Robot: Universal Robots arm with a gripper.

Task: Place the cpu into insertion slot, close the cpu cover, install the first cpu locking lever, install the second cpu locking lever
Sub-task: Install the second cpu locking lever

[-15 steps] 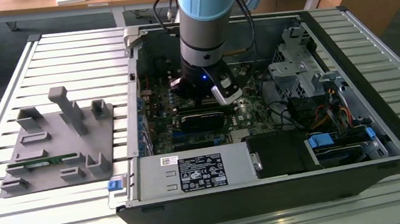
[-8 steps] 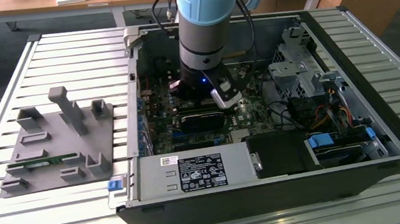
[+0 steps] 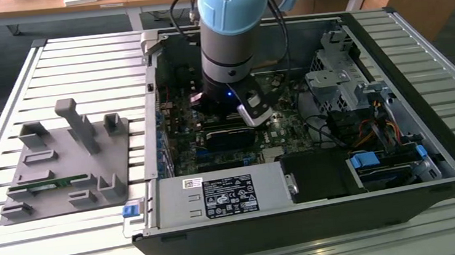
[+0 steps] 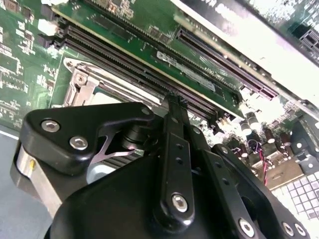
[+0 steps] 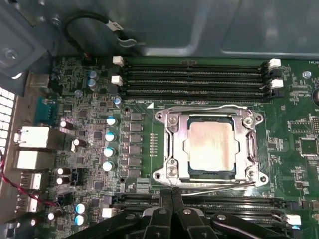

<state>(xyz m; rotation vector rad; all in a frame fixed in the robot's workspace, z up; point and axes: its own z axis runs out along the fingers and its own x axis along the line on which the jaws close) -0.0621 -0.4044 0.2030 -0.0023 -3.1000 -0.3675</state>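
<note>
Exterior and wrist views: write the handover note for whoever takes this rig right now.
Gripper: shut, fingertips together at the socket's edge, touching a thin locking lever there. It holds nothing that I can see.
Arm: reaching down into the open computer case in the exterior view.
Cpu: seated in the insertion slot, silver top showing.
Cpu cover: down flat around the chip.
Done: cpu placed, cover closed.
Levers: one wire lever lies along the far side of the socket, the other along the gripper's side. Whether either is latched, I cannot tell.
</note>
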